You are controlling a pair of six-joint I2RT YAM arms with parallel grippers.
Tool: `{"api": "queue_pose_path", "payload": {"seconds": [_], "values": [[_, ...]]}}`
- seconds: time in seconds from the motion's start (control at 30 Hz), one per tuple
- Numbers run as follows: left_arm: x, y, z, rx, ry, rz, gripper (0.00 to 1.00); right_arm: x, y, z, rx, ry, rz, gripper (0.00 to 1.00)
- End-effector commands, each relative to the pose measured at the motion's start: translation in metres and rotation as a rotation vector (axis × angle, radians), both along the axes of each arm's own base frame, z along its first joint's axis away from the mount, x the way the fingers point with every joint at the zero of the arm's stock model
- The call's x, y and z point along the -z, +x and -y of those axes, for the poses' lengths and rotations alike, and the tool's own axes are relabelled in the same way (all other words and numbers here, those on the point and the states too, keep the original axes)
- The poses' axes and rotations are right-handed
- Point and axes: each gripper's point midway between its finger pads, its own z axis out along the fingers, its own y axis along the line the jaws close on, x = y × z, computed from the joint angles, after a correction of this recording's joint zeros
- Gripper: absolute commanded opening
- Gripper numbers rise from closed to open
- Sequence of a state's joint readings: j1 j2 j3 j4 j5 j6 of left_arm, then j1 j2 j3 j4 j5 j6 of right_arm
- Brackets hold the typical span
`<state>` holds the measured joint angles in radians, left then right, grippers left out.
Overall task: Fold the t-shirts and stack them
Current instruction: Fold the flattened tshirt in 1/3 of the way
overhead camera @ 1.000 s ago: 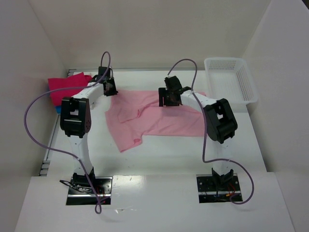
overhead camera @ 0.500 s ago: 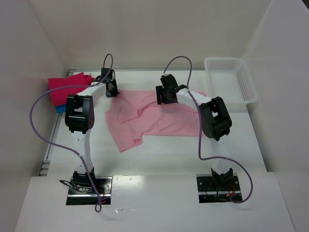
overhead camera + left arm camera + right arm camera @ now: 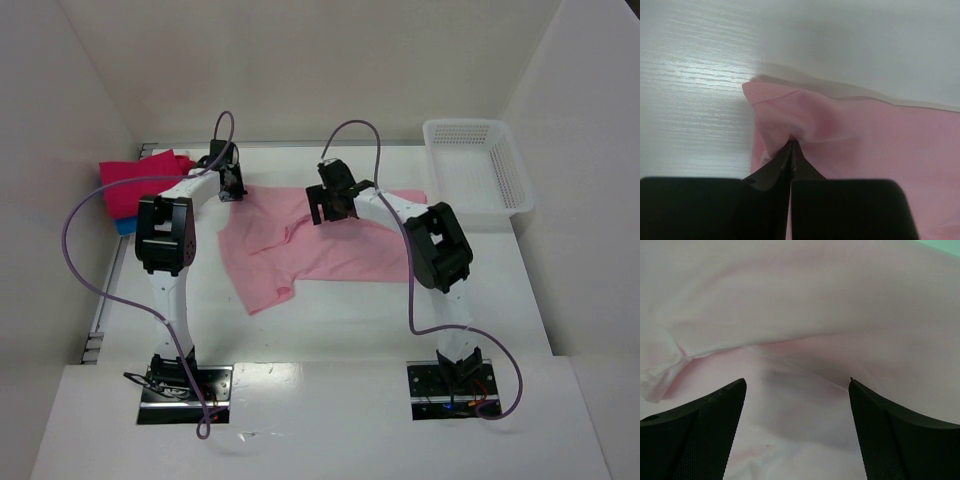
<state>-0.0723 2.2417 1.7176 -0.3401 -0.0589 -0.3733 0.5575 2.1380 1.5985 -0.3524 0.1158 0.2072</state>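
Observation:
A light pink t-shirt [image 3: 320, 250] lies spread and rumpled on the white table. At its far left corner my left gripper [image 3: 233, 190] is shut on a pinch of the cloth; in the left wrist view the hem [image 3: 790, 100] bunches up at the closed fingertips [image 3: 791, 144]. My right gripper [image 3: 333, 207] hovers open over the shirt's upper middle, and the right wrist view shows only pink folds [image 3: 800, 340] between its wide jaws [image 3: 797, 382]. A folded magenta t-shirt [image 3: 135, 178] lies on a blue one [image 3: 121, 227] at the far left.
A white mesh basket [image 3: 477, 165] stands at the far right corner of the table. White walls close in the left, back and right sides. Purple cables loop above both arms.
My left gripper has closed on the shirt's corner. My right gripper has slid left along the shirt's far edge and spread its jaws wider.

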Motion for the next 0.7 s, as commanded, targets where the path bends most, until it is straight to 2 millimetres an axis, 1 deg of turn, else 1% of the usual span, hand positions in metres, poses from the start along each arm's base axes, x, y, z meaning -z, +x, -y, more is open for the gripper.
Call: {"api": "queue_pose_path", "payload": {"seconds": [0.0,0.03,0.1,0.13,0.17,0.23,0.33,0.37,0.4,0.47,0.57,0.6,0.67], "values": [[0.007,0.000,-0.005,-0.011,0.002,-0.025,0.01,-0.016,0.014,-0.014,-0.028,0.011,0.068,0.91],[0.007,0.000,-0.004,-0.010,0.001,-0.025,0.01,-0.016,0.014,-0.014,-0.028,0.011,0.068,0.91],[0.007,0.000,-0.004,-0.010,0.001,-0.025,0.01,-0.010,0.017,-0.016,-0.037,0.004,0.071,0.97],[0.007,0.000,-0.004,-0.010,0.001,-0.025,0.01,-0.011,0.021,-0.016,-0.035,-0.006,0.081,0.98],[0.006,0.000,-0.003,-0.006,-0.005,-0.026,0.01,-0.012,0.026,-0.016,-0.035,-0.018,0.090,0.98],[0.007,0.000,-0.003,0.002,-0.001,-0.026,0.01,-0.001,0.030,-0.014,-0.033,-0.053,0.078,0.98],[0.006,0.000,-0.001,0.008,-0.008,-0.026,0.01,0.001,0.037,-0.013,-0.040,-0.085,0.084,0.98],[0.006,0.000,-0.001,0.008,-0.008,-0.026,0.01,0.006,0.037,-0.012,-0.041,-0.093,0.079,0.98],[0.006,0.000,-0.001,0.008,-0.008,-0.026,0.01,0.005,0.039,-0.012,-0.040,-0.100,0.086,0.98],[0.006,0.000,-0.001,0.008,-0.008,-0.026,0.01,0.010,0.039,-0.011,-0.041,-0.108,0.081,0.89],[0.006,0.000,-0.001,0.008,-0.008,-0.026,0.01,0.010,0.039,-0.012,-0.053,-0.108,0.080,0.78],[0.006,0.000,-0.001,0.008,-0.008,-0.026,0.01,0.010,0.039,-0.013,-0.056,-0.105,0.079,0.72],[0.006,0.000,-0.001,0.008,-0.008,-0.026,0.01,0.012,0.037,-0.012,-0.056,-0.107,0.075,0.56]]}}
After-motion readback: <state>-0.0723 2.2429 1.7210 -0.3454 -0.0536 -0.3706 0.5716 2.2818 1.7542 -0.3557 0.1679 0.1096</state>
